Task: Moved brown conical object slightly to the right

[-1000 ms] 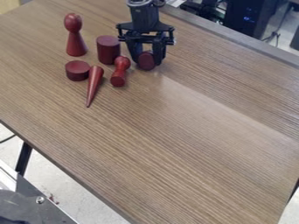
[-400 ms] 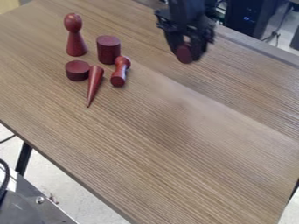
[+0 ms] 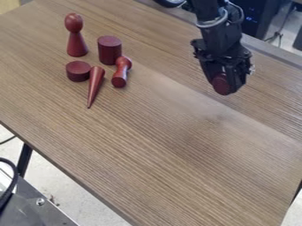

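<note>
Tabletop [image 3: 147,150] below, the held piece [image 3: 221,84] faces the camera round-end first.

1. A brown wood-grain tabletop [image 3: 147,154] carried 5 dark red objects, grouped near its far left part.
2. A tall peg with an egg-shaped head [image 3: 76,42] stood upright.
3. A plain cylinder [image 3: 110,50] stood to its right.
4. A short, round disc [image 3: 78,71] lay flat.
5. A slender cone [image 3: 96,86] lay just beside the disc.
6. A small round-headed peg [image 3: 120,74] lay near the cylinder.

Prob. a lab: 1 robot arm [image 3: 219,33] over wood-look table [image 3: 177,159], dark equip. [image 3: 258,24] w/ blue lights [image 3: 251,9] behind
</note>
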You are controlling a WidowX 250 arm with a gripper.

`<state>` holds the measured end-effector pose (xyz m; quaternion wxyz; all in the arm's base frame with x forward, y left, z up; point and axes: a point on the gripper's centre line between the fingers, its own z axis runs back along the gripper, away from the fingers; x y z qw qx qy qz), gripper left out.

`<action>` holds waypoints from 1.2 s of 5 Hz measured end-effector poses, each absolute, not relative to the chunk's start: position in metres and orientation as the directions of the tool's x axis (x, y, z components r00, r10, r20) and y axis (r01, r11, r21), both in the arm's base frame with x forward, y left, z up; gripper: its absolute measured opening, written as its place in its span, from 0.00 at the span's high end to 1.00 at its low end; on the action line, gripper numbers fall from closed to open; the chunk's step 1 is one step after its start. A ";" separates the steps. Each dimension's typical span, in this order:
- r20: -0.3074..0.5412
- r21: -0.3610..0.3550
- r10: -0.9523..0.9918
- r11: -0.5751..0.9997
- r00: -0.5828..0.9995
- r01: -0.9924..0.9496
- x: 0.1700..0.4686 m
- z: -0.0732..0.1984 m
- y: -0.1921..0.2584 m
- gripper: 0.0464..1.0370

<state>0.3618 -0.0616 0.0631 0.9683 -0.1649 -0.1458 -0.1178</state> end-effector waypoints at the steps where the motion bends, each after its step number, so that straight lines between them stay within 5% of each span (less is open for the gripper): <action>1: 0.359 -0.297 -0.263 0.877 0.895 0.377 0.362 0.053 -0.070 0.43; 2: 0.332 -0.306 -0.267 0.877 0.905 0.371 0.361 0.039 -0.070 0.43; 3: 0.240 -0.228 -0.197 0.940 0.951 0.253 0.369 0.030 -0.058 0.43; 4: 0.247 -0.201 -0.172 0.954 0.954 0.224 0.370 0.027 -0.054 0.39; 5: 0.243 -0.182 -0.153 0.963 0.958 0.200 0.369 0.025 -0.049 0.11; 6: 0.251 -0.172 -0.139 0.968 0.958 0.185 0.363 0.026 -0.055 0.05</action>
